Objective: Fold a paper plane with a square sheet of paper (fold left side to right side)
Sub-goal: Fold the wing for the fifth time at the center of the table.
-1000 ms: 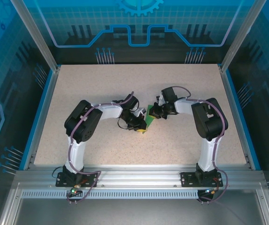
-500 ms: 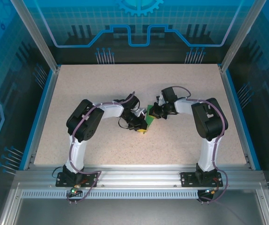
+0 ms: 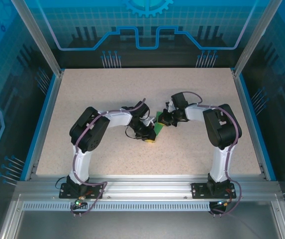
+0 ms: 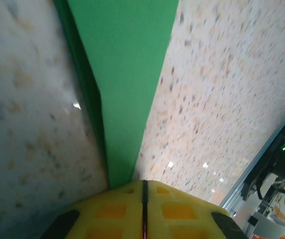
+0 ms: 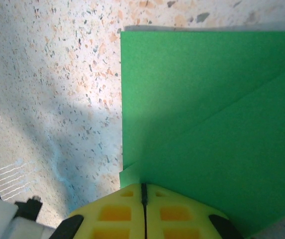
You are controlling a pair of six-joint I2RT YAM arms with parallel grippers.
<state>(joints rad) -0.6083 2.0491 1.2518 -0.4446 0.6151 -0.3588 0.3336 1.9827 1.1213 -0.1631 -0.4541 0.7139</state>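
- Lying mid-frame on the desk [image 3: 107, 89]: the square sheet of paper [image 3: 157, 129] (creased diagonally).
- Its narrow end meets the left fingers [image 4: 112, 211], pressed together.
- Its lower edge meets the right fingers [image 5: 115, 213], likewise pressed together.

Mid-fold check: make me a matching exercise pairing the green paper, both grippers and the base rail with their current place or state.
1. bright green folded paper sheet
2. left gripper, yellow fingers
3. right gripper, yellow fingers
4. silver aluminium rail

A. under both arm bases
B. shut, at paper's far right
C. on speckled table, between grippers
D. shut, at paper's near left

Pairs: 1-C, 2-D, 3-B, 4-A
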